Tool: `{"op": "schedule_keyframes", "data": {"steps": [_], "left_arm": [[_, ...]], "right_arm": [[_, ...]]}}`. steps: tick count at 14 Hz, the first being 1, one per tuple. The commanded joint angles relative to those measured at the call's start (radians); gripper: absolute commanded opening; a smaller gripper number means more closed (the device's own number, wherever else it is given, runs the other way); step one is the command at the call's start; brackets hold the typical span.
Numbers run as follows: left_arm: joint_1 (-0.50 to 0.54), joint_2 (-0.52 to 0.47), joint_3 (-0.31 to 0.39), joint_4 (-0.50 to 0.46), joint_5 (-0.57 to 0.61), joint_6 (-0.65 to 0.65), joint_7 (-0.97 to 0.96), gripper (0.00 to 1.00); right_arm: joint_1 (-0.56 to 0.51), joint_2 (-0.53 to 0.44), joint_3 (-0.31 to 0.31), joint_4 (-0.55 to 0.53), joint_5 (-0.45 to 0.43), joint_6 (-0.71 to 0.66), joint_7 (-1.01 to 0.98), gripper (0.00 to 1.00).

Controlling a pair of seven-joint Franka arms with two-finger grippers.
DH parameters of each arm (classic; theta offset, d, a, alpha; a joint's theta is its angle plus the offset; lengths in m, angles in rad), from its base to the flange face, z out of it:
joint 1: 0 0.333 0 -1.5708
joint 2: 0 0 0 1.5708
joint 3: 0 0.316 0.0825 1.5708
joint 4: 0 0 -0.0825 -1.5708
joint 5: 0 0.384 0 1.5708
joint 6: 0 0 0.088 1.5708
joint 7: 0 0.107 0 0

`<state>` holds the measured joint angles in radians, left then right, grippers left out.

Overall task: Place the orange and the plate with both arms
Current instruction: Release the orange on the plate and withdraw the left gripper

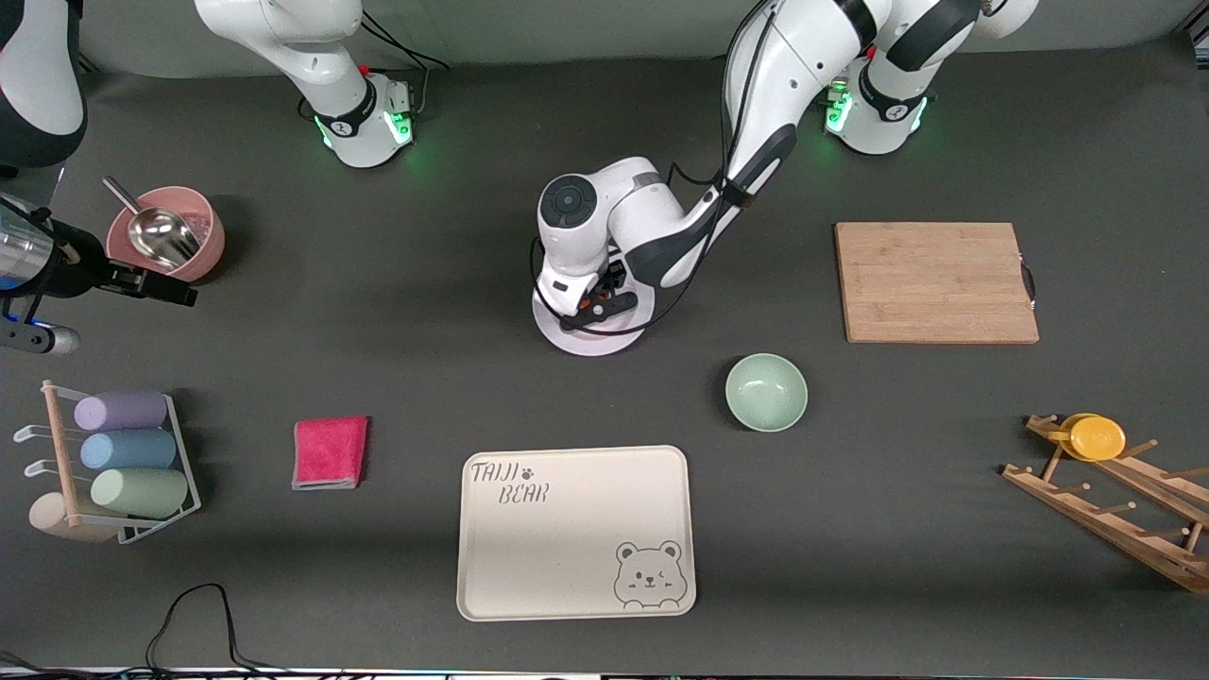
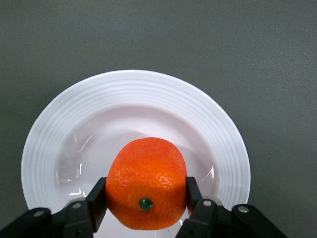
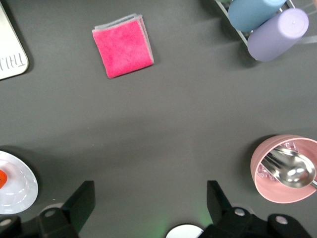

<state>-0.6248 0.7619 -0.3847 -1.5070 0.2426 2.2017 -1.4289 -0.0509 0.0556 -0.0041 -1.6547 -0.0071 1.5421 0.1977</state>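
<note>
The orange [image 2: 146,181] is gripped between the fingers of my left gripper [image 2: 146,198], directly over the well of the lavender-white plate [image 2: 133,94]. In the front view the left gripper [image 1: 595,310] is low over the plate [image 1: 565,337] at mid-table and hides most of it. Only a sliver of orange shows there. I cannot tell whether the orange touches the plate. My right gripper [image 3: 148,198] is open and empty, high over bare table between the plate [image 3: 17,186] and the pink bowl [image 3: 282,168]. It shows at the front view's edge [image 1: 161,283].
A pale green bowl [image 1: 766,392] and a beige bear tray [image 1: 576,532] lie nearer the front camera than the plate. A wooden board [image 1: 935,281] and a peg rack with a yellow mug [image 1: 1096,437] are toward the left arm's end. A pink cloth [image 1: 330,451] and a cup rack [image 1: 123,453] are toward the right arm's end.
</note>
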Motion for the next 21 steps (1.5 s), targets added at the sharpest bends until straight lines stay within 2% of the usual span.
{"op": "schedule_keyframes", "data": {"steps": [1, 5, 6, 10, 12, 14, 16, 19, 21], "left_arm": [[-0.018, -0.001, 0.013, 0.013, 0.014, -0.004, -0.025, 1.0], [0.01, -0.029, 0.015, 0.011, 0.015, -0.039, -0.002, 1.0], [0.039, -0.055, 0.015, 0.011, 0.015, -0.087, 0.03, 1.0], [0.195, -0.2, 0.01, 0.008, 0.0, -0.227, 0.204, 1.0], [0.282, -0.28, 0.013, 0.008, -0.07, -0.301, 0.373, 1.0], [0.367, -0.358, 0.032, 0.008, -0.123, -0.365, 0.502, 1.0], [0.407, -0.432, 0.094, 0.004, -0.135, -0.448, 0.621, 1.0], [0.412, -0.53, 0.238, -0.022, -0.181, -0.529, 0.822, 1.0], [0.412, -0.57, 0.347, -0.021, -0.23, -0.594, 0.968, 1.0]], "right_arm": [[0.008, 0.009, -0.002, 0.026, -0.011, 0.012, 0.02, 1.0], [0.009, 0.004, 0.0, 0.026, -0.011, 0.012, 0.022, 1.0], [0.009, 0.004, 0.0, 0.029, -0.01, 0.015, 0.022, 1.0], [0.006, -0.007, -0.008, 0.029, -0.008, 0.013, 0.011, 1.0], [0.008, 0.007, -0.004, 0.03, -0.004, 0.015, -0.003, 1.0], [0.005, 0.012, -0.005, 0.026, 0.045, 0.015, -0.036, 1.0], [0.002, 0.01, -0.01, 0.004, 0.125, 0.013, -0.037, 1.0], [-0.007, 0.007, -0.04, -0.049, 0.26, 0.027, -0.04, 1.0], [0.002, 0.006, -0.04, -0.083, 0.266, 0.068, -0.037, 1.0]]}}
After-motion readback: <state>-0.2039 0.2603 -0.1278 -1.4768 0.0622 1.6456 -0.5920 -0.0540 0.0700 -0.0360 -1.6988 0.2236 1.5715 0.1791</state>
